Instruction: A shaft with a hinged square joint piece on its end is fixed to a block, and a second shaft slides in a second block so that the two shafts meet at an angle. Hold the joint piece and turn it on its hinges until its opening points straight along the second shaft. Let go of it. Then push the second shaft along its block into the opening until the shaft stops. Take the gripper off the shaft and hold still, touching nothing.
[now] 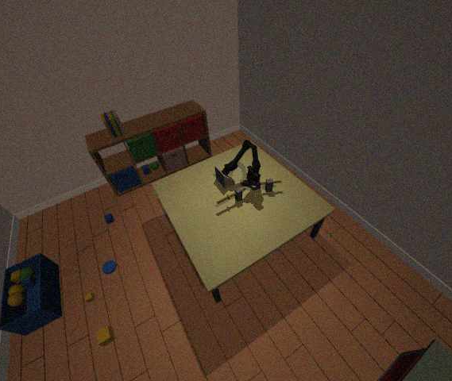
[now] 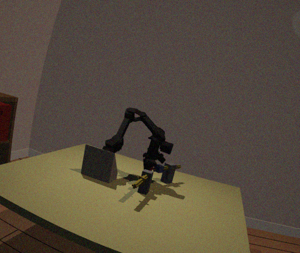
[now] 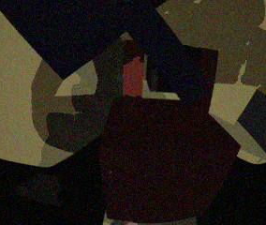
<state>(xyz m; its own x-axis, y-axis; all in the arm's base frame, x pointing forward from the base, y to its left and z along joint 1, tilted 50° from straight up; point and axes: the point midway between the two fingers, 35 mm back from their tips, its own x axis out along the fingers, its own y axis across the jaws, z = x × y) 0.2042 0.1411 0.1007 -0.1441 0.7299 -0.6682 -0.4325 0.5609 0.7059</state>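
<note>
My gripper (image 1: 253,185) (image 2: 151,168) (image 3: 147,133) is shut on the dark red joint piece (image 3: 156,150), whose prongs straddle a dark blue hinge part (image 2: 158,168) (image 3: 170,61). The fixed shaft (image 1: 276,181) (image 2: 177,166) shows beyond the far block (image 1: 268,186) (image 2: 168,174). The second shaft (image 1: 222,200) (image 2: 138,182), yellow with a small crosspiece, runs through the near block (image 1: 238,194) (image 2: 145,183). The arm and fingers hide the shaft's inner end, and the joint's opening is not clear. I cannot tell whether the opening lines up with the second shaft.
A dark wedge-shaped panel (image 1: 222,178) (image 2: 98,163) stands on the yellow-green table (image 1: 233,246) (image 2: 49,196) beside the arm's base. Shadows of the arm and shafts fall across the table. A shelf (image 1: 145,125) stands behind it, and a blue toy bin (image 1: 49,286) is on the floor.
</note>
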